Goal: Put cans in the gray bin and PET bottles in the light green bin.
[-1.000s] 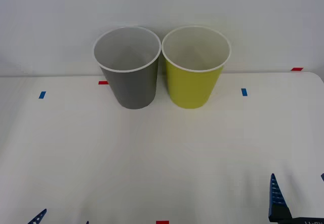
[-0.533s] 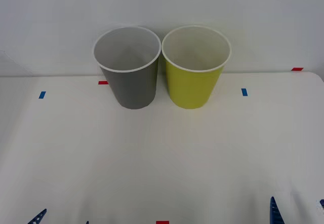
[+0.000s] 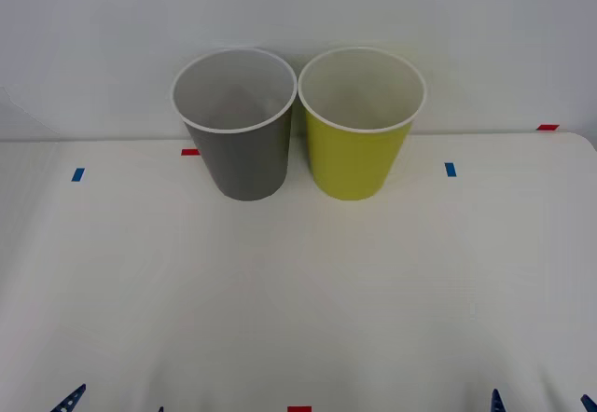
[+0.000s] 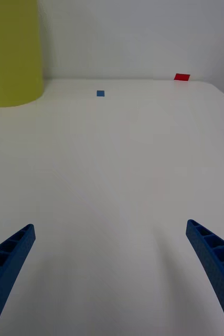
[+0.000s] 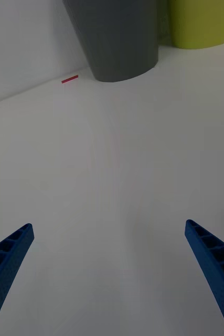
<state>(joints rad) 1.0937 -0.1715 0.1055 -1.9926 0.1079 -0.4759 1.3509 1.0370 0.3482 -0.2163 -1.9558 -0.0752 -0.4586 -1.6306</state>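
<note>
The gray bin (image 3: 238, 156) and the light green bin (image 3: 358, 156) stand upright side by side at the back of the white table, almost touching. The left wrist view has the gray bin (image 5: 119, 42) and the light green bin (image 5: 203, 23) far ahead of my open left gripper (image 5: 109, 233). My open right gripper (image 4: 110, 233) holds nothing, and the light green bin (image 4: 12, 52) stands well ahead of it. In the front view the left gripper (image 3: 114, 406) and the right gripper (image 3: 541, 403) sit low at the table's near edge. The cans and PET bottles are out of view.
Small blue tape marks (image 3: 77, 174) (image 3: 450, 169) and red ones (image 3: 190, 152) (image 3: 547, 127) (image 3: 298, 409) dot the table (image 3: 298, 281). A white wall rises right behind the bins. The table's rounded right corner (image 3: 583, 142) lies near the far red mark.
My right gripper has drawn back toward me, and just its fingertips remain at the front view's lower edge. The left gripper and both bins have not moved.
</note>
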